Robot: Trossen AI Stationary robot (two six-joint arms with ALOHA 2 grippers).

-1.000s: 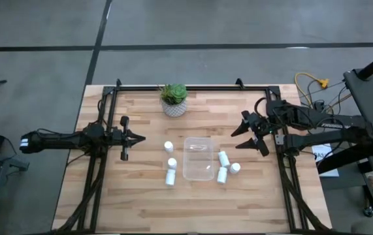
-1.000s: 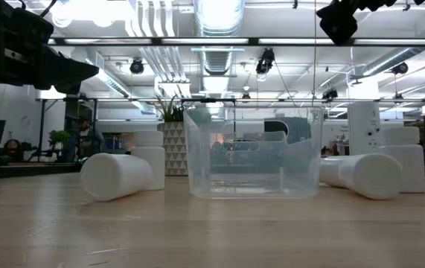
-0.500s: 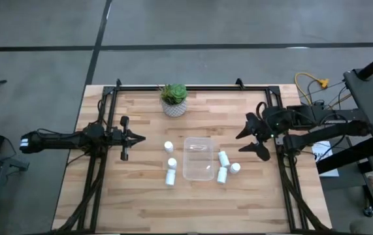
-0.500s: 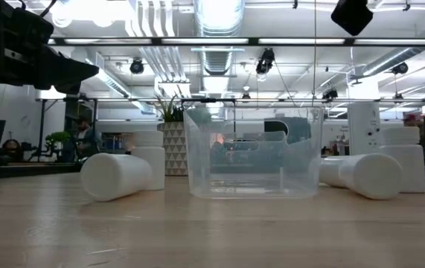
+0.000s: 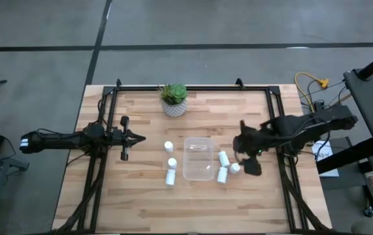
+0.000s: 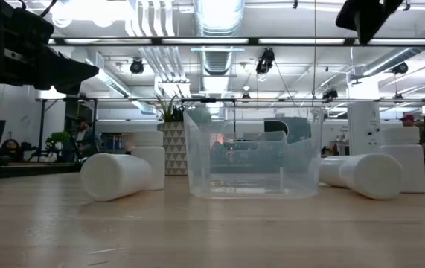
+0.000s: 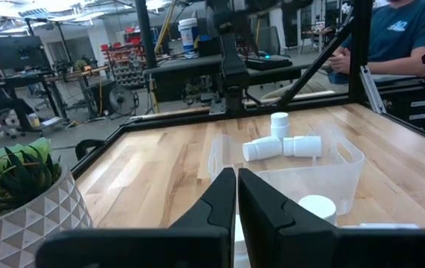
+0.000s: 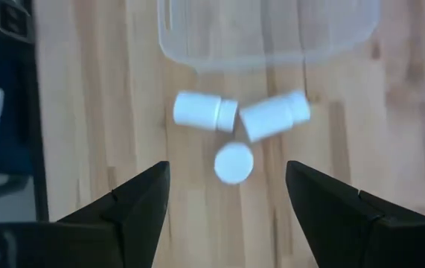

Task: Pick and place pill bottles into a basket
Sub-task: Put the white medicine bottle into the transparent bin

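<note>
The clear basket (image 5: 199,158) stands mid-table. Left of it are three white pill bottles (image 5: 170,163). On its right are three more (image 5: 227,167): two lie on their sides (image 8: 205,111) (image 8: 274,115) and one stands upright (image 8: 234,162). My right gripper (image 5: 245,154) hangs open above these right-hand bottles, pointing steeply down, its fingers on either side of the upright one in the right wrist view and well above it. My left gripper (image 5: 138,138) is shut and level, left of the basket, touching nothing.
A whitish pot with a green plant (image 5: 174,100) stands at the far edge of the table. A black frame (image 5: 193,87) runs around the table. Bare wood lies along the near edge. A person sits beyond the table (image 7: 391,37).
My right gripper has come down toward the bottles right of the basket, a little toward the near edge, and has tipped from a shallow slant to pointing steeply down. Its fingers have stayed open. No bottle has moved.
</note>
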